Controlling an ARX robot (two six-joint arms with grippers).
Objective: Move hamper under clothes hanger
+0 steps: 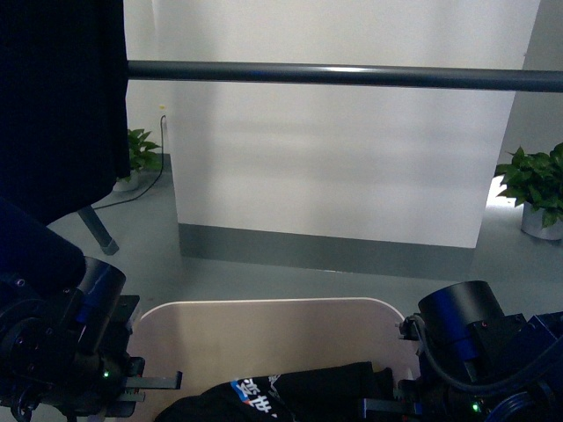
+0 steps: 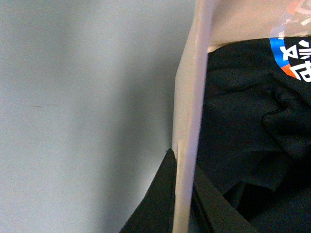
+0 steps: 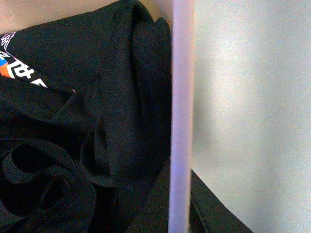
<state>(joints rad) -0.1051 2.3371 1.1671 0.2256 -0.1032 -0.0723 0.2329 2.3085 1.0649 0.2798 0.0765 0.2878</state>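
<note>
The hamper point(image 1: 264, 327) is pinched at its thin, smooth beige rim by the left pincer point(image 1: 158, 387) and the right pincer point(image 1: 387, 406) (crumpled black cloth point(image 1: 317, 391) just inside each).

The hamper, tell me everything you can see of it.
The hamper is a beige bin of smooth plastic with rounded corners, upright over the grey floor and lower than the rack's horizontal bar. Only its far part shows in the front view. Crumpled black clothing with a blue, white and orange print lies inside. The left gripper and right gripper each straddle a side rim, one finger inside, one outside.
</note>
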